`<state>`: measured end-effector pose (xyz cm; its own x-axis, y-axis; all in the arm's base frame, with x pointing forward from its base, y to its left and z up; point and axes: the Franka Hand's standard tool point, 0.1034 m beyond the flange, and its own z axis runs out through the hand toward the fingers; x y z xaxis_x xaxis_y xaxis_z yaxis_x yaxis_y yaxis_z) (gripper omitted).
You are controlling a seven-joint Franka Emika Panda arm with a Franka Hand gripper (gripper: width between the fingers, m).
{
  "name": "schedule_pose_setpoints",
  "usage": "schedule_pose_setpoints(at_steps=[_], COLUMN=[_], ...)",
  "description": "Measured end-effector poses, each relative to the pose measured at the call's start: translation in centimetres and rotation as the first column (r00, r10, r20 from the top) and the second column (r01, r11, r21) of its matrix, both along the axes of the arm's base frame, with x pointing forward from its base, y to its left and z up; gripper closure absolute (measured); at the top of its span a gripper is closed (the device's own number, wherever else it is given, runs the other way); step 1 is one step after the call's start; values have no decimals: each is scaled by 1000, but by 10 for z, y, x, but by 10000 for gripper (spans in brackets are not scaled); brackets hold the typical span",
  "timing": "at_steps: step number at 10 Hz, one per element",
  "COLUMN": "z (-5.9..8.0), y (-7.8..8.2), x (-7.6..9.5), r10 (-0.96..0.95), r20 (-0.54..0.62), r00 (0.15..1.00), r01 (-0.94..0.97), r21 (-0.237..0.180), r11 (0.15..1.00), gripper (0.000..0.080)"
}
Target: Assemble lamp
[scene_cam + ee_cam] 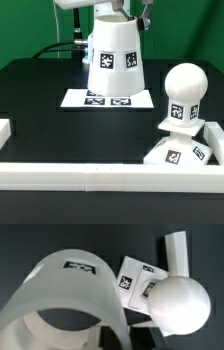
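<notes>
The white tapered shade (115, 58) stands tall at the back centre, over the marker board (108, 99). My gripper (118, 14) is at the shade's narrow top end and is shut on its rim. I cannot tell whether the shade rests on the board or hangs just above it. The rounded bulb (184, 92) stands upright on the square base (178, 152) at the exterior view's right, apart from the shade. In the wrist view the shade (60, 286) fills the near field, with my gripper (108, 336) at its opening and the bulb (180, 303) beyond it.
A low white rail (100, 178) runs along the table's front edge, with a short white piece (5, 128) at the exterior view's left. The rail also shows in the wrist view (178, 252), beside the bulb's square base. Cables hang behind the arm.
</notes>
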<state>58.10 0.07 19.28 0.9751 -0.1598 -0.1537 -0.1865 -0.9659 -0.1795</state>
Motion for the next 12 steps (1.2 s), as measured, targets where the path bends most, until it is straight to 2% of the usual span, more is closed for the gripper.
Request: schedule_pose_setpoints(at_steps=[1,2,3,4,6,7,9,11,12], z=[1,12,27,35,49,51,41,22,11], y=[1,7,16,24,44,57,84,95,95], x=[0,2,9,11,17,19,23,23,25], r10=[1,1,-1,-2,-15,-17,-26,-9,-9], r20=[1,-11,11,6,-1,-1,-10,-14,-7], r00=[1000,1000,1000,1000,1000,1000,1000,1000,1000], r01=[-1,-1,1,2,15,17,26,9,9], r21=[0,8,10,14,17,17,14,7,4], r11=[1000,1000,1000,1000,1000,1000,1000,1000,1000], gripper=[754,754,754,754,754,754,754,754,754])
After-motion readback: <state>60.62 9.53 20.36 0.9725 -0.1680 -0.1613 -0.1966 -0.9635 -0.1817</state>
